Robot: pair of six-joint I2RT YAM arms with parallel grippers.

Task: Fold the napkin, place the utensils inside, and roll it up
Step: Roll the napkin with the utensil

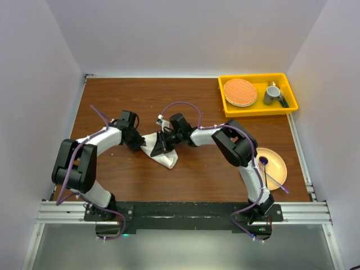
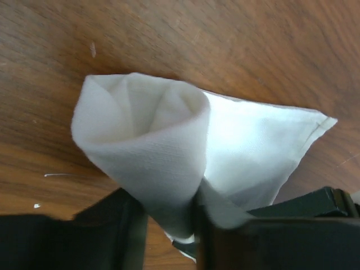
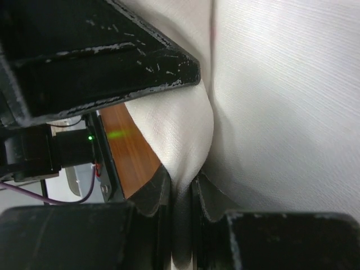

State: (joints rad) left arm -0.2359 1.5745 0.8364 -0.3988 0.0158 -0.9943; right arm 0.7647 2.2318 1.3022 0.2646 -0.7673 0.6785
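Note:
The off-white napkin (image 1: 165, 158) lies bunched and partly rolled on the wooden table (image 1: 197, 180), between my two grippers. My left gripper (image 1: 137, 143) is shut on it. In the left wrist view the cloth forms an open cone-like roll (image 2: 163, 140), pinched at its lower end between the fingers of that gripper (image 2: 169, 222). My right gripper (image 1: 160, 145) is shut on a fold of the same cloth. In the right wrist view this gripper (image 3: 181, 194) pinches a ridge of the napkin (image 3: 281, 112). The gold fork is not in view.
A yellow tray (image 1: 256, 108) at the back right holds a round orange waffle-patterned disc (image 1: 240, 92) and a grey cup (image 1: 273, 93). A yellow plate (image 1: 277, 169) at the right carries a silver-handled utensil with a purple end (image 1: 264, 161). White walls close in the table.

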